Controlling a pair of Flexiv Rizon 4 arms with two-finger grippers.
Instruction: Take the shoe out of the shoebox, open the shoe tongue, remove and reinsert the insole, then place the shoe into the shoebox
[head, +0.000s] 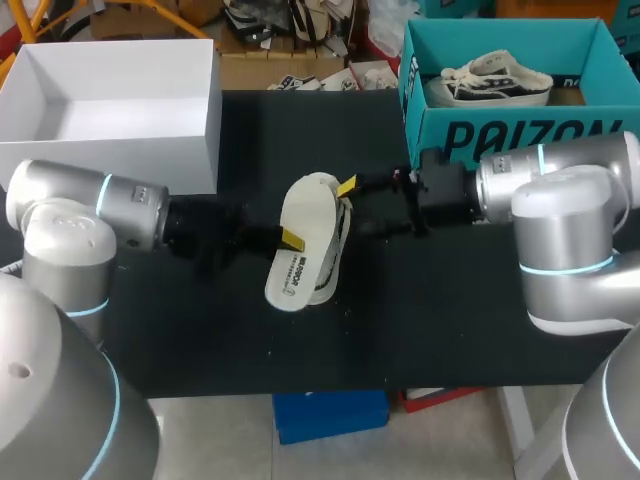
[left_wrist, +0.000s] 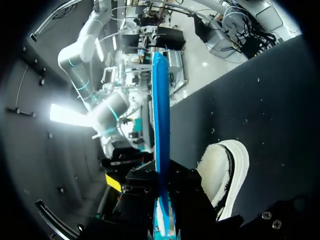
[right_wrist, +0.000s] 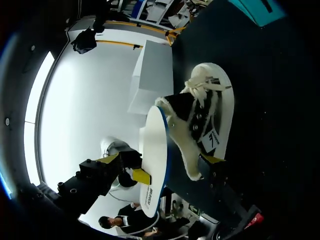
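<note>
Bench (head: 450, 310): dark surface. The teal shoebox (head: 500, 135) is at the far right and a white box (head: 110, 165) at the far left.
Shoe (head: 335, 258): mid-bench, well apart from the shoebox. It stands on its sole with the opening facing up.
Insole (head: 300, 225): out of the shoe and held tilted just above the opening, white face up.
Left tool (head: 290, 240): clamped on the insole. The left wrist view shows the thin blue edge running between its closed-in fingers.
Right tool (head: 352, 208): at the shoe's toe end. It is open and does not grip the shoe.
Step, as judged: insole removed, reinsertion pending.
Risk 1: the insole is pinched flat-on and could pivot or slip, then miss the opening.
Risk 2: the toe end could fold against the tongue or laces if the shoe mouth is not held wide.
Risk 3: the shoe could slide or roll when pushed if it is not held.
Risk 4: the two tools work close together and could touch.
Risk 5: a second shoe (head: 497, 78) already lies in the shoebox, so room for this one may be tight.
</note>
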